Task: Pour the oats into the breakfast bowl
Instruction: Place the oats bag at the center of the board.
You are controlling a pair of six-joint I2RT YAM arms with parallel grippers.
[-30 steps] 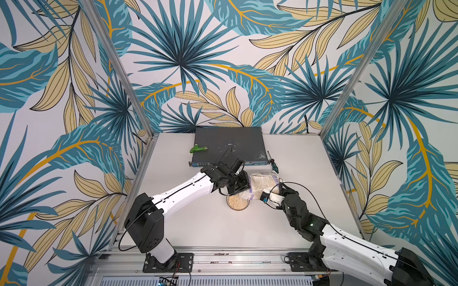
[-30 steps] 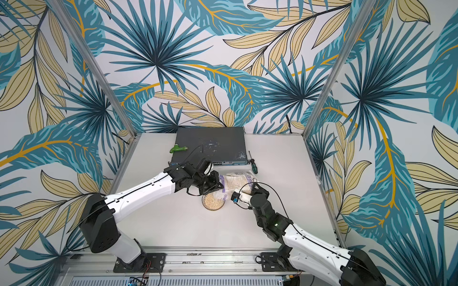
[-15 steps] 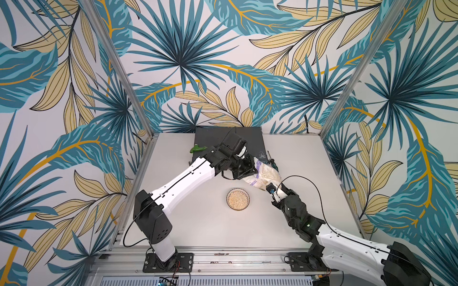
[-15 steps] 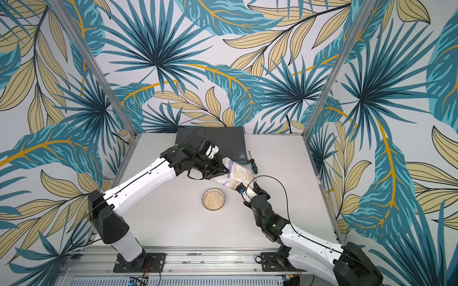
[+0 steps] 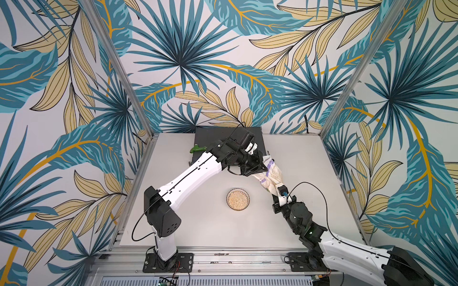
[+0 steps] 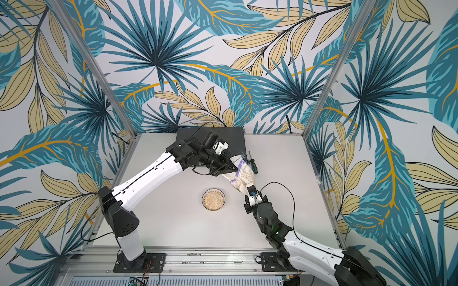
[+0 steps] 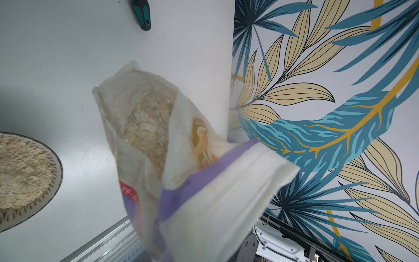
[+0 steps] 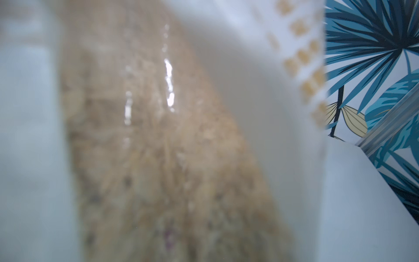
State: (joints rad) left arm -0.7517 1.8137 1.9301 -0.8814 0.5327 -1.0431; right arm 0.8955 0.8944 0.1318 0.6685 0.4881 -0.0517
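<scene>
The left end effector (image 5: 260, 166) and right end effector (image 5: 278, 188) grip the oats bag (image 5: 272, 173); breakfast bowl (image 5: 228, 199) sits apart.

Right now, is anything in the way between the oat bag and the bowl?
No, nothing visible. The left claw and right claw hold the oat bag beside the bowl; only bare table lies between. The screwdriver lies beyond the bag.
</scene>
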